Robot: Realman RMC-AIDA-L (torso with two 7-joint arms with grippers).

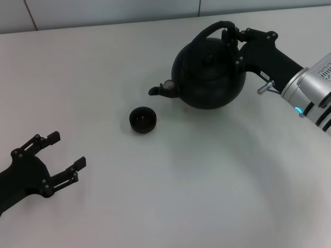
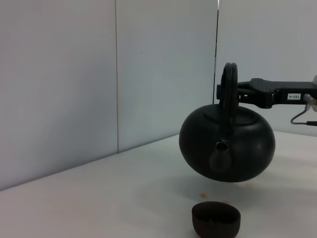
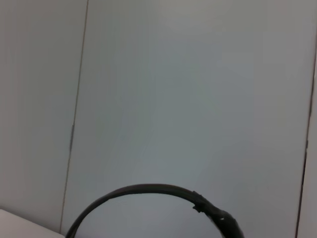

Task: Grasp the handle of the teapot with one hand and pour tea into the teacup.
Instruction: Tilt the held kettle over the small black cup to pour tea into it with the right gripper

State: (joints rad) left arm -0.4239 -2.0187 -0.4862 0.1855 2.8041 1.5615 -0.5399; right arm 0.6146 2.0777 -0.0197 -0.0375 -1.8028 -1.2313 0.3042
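The round black teapot (image 1: 209,72) hangs lifted above the white table, spout toward the small black teacup (image 1: 142,119). My right gripper (image 1: 231,36) is shut on the arched handle (image 1: 209,31) at its thick side. In the left wrist view the teapot (image 2: 228,144) floats above the table behind the teacup (image 2: 216,219), held by the handle (image 2: 229,84), with the spout facing the camera. The right wrist view shows only the handle (image 3: 148,191) against the wall. My left gripper (image 1: 64,155) is open and empty at the near left.
The white table (image 1: 170,186) spreads wide around the cup. A small orange speck (image 1: 184,109) lies on it under the teapot. A pale panelled wall (image 2: 99,74) stands behind the table's far edge.
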